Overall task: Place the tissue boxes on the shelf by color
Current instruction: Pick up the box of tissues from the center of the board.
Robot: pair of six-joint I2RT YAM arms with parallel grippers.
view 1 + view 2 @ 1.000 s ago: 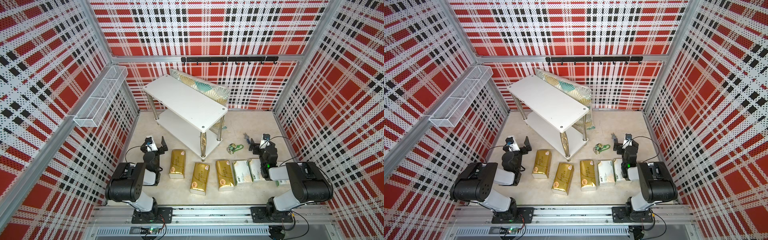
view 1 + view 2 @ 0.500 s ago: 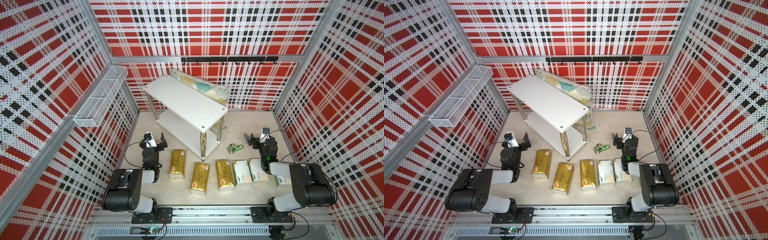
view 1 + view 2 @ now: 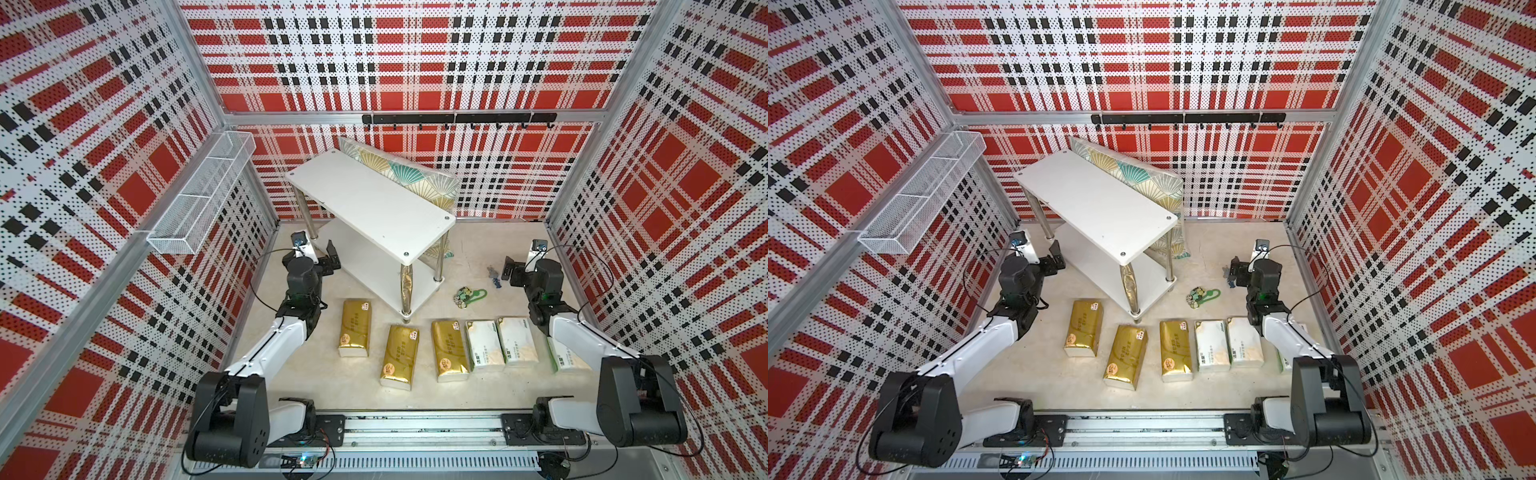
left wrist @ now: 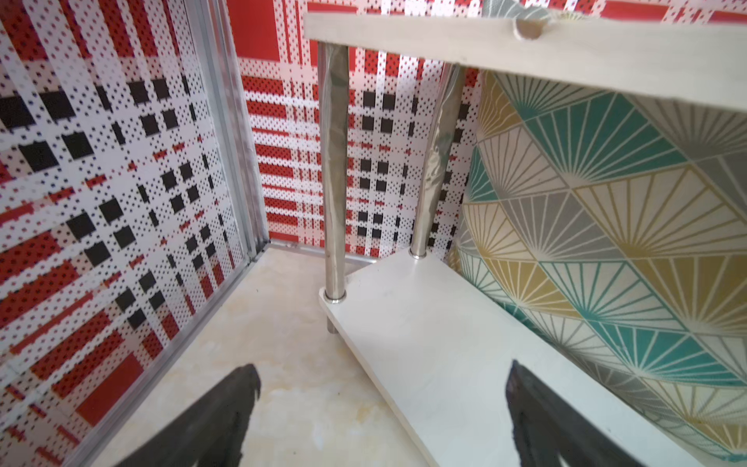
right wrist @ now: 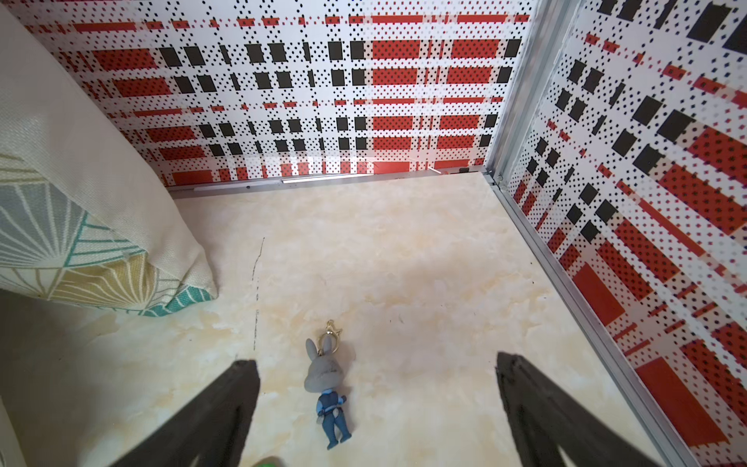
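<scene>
Six tissue boxes, all flat on the tabletop (image 3: 332, 386) in a loose row near its front edge, none on the shelf. From the left: first gold box (image 3: 354, 328), a little apart from the rest; second gold box (image 3: 400, 356), skewed, nearest the front edge; third gold box (image 3: 449, 350), edge to edge with the first white box (image 3: 484, 345), which sits tight against the second white box (image 3: 516, 340). Third white box (image 3: 569, 361) lies toward the right edge, partly covered by the right arm. Print on the wrappers is too small to read. Shelf (image 3: 365, 208) stands askew behind the row, one end toward the back left corner, one leg just behind the second gold box. Its top board is bare white. The lower board (image 4: 424, 343) is bare where seen, but much of it is hidden under the top board in both top views. Fan-patterned cushion (image 3: 403, 174) leans behind the shelf, lower part hidden. Left end effector (image 4: 380, 376) is beside the shelf's back left end, fingers wide apart, gripping nothing. One finger is over the tabletop and one over the lower board; neither touches anything. Right end effector (image 5: 378, 364) is near the right edge, fingers wide apart, with a grey rabbit keychain (image 5: 327, 388) lying ungripped on the tabletop between them. Green keychain (image 3: 468, 296) lies between shelf and white boxes. Wire basket (image 3: 199, 195) on the left wall, three compartments, only mesh visible.
</scene>
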